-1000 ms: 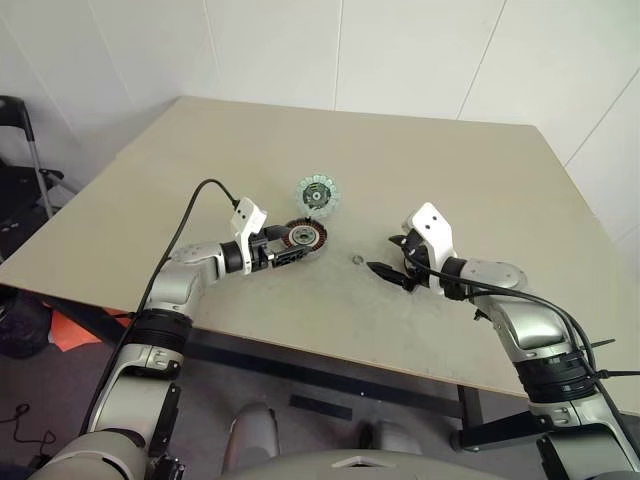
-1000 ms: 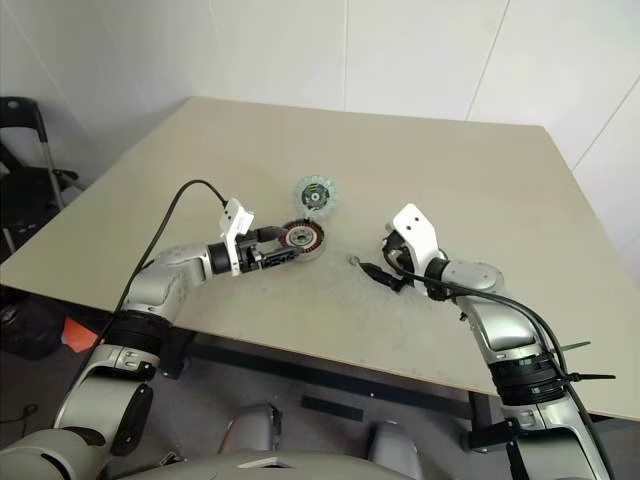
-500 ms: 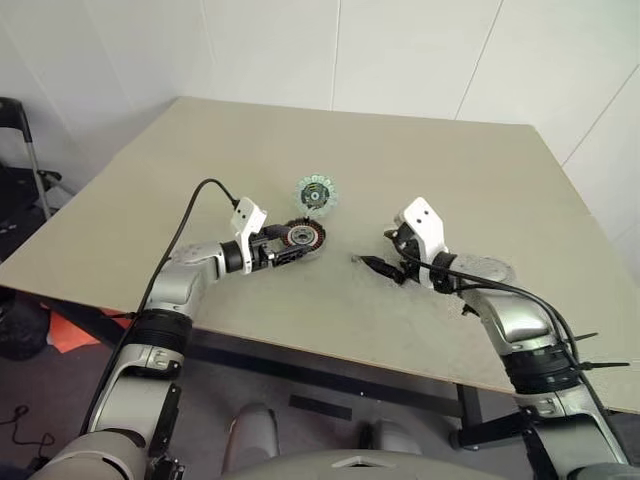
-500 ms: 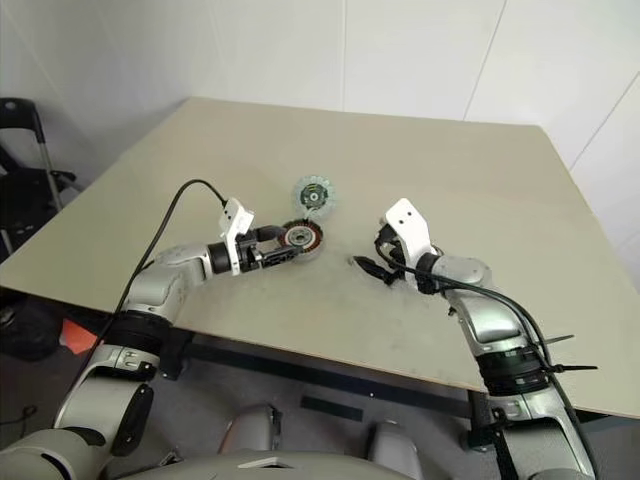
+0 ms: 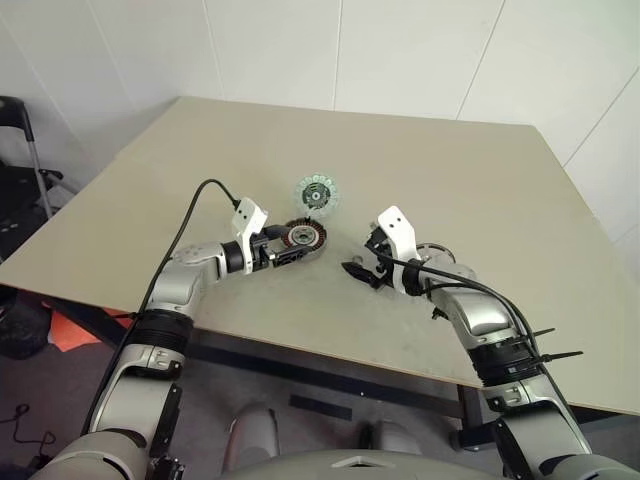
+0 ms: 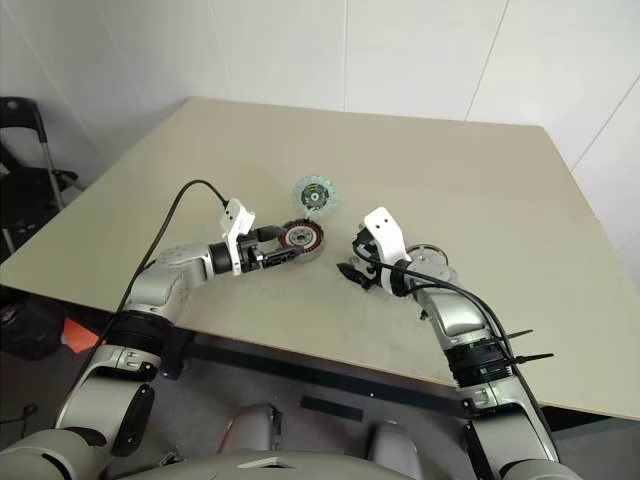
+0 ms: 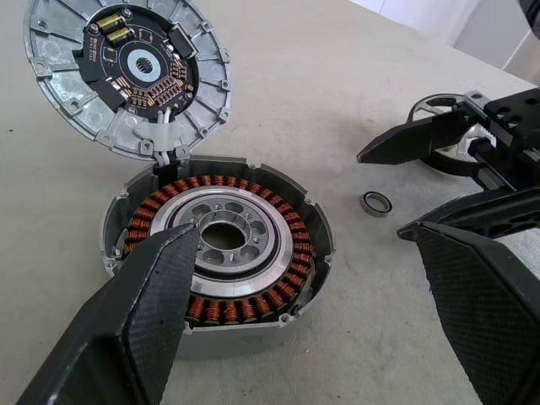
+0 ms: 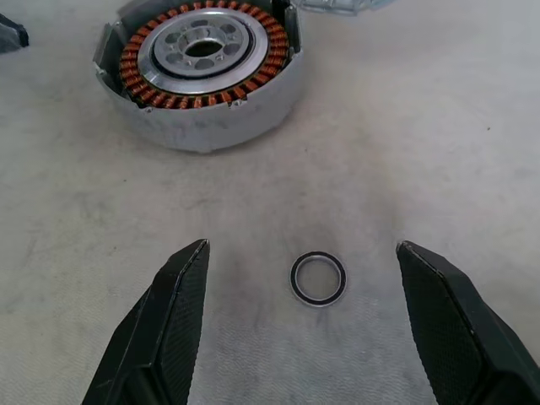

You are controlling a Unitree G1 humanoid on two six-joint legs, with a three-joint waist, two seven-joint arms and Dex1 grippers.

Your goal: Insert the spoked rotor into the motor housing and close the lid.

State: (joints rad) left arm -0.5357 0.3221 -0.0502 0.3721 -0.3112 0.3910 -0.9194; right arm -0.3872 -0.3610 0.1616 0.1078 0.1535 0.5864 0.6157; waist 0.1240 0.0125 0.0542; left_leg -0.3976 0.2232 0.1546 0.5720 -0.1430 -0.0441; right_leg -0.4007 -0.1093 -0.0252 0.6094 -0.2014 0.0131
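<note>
Both grippers stand released: our left gripper straddles the motor housing on the table, and our right gripper has dropped around a small ring, perhaps a bearing to fetch first

On your table, the motor housing sits left of centre, with its lid lying open just behind it, joined at the housing's rear edge. A small ring lies on the table to the right of the housing, near it but apart. Your left gripper straddles the housing from the left; your right gripper stands over the ring, one finger on each side, not touching it.
</note>
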